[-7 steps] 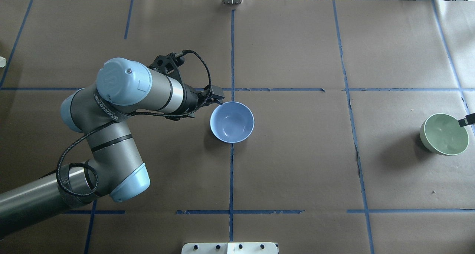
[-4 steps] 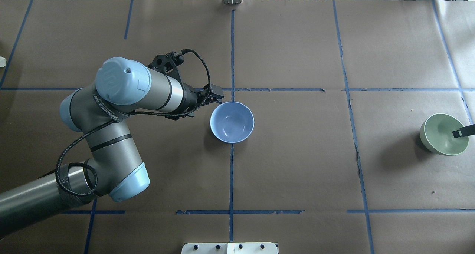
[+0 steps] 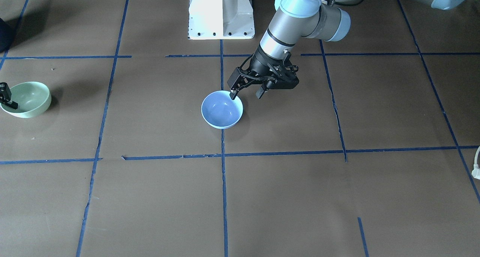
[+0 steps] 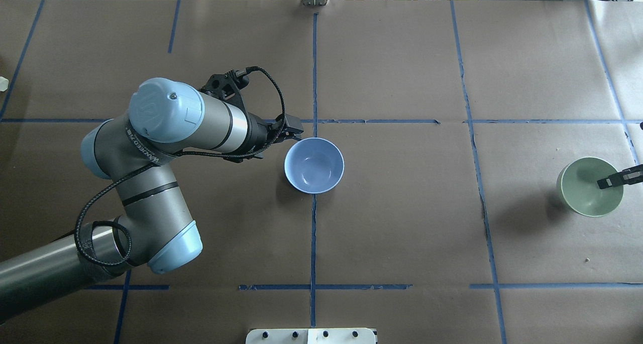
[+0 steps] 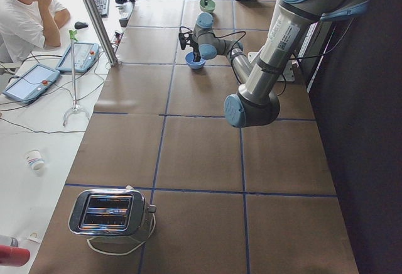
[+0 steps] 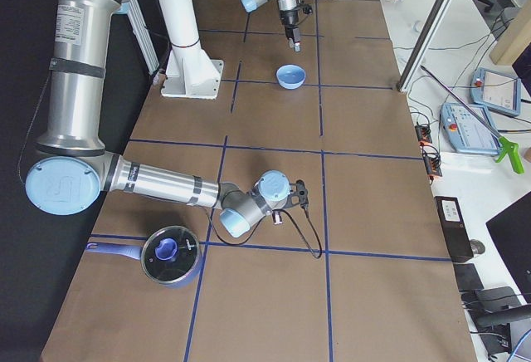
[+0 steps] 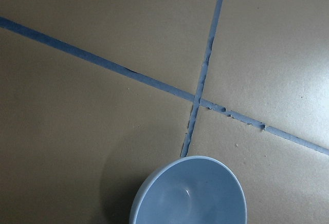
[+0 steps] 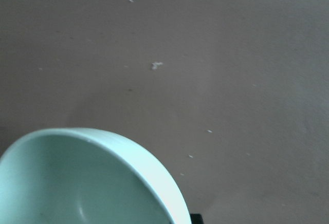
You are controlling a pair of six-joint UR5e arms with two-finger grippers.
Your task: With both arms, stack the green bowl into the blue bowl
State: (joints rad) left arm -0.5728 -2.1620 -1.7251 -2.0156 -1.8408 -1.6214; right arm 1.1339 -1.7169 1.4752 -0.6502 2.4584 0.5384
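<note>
Overhead exterior shows the left tool [image 3: 246, 95] spread wide just beside the blue bowl [image 4: 314, 164]; the right tool [image 4: 612, 182] reaches over the green bowl [image 4: 585, 196], grip impossible to tell.

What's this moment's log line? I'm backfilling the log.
left gripper: open, at blue bowl rim | right gripper: at green bowl rim, grip unclear | stack: not done

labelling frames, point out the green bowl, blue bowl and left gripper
green bowl [image 4: 582, 192], overhead view, inside surface
blue bowl [image 4: 314, 167], overhead view, inside bottom
left gripper [image 3: 246, 95], front-facing view, between its fingertips
</note>
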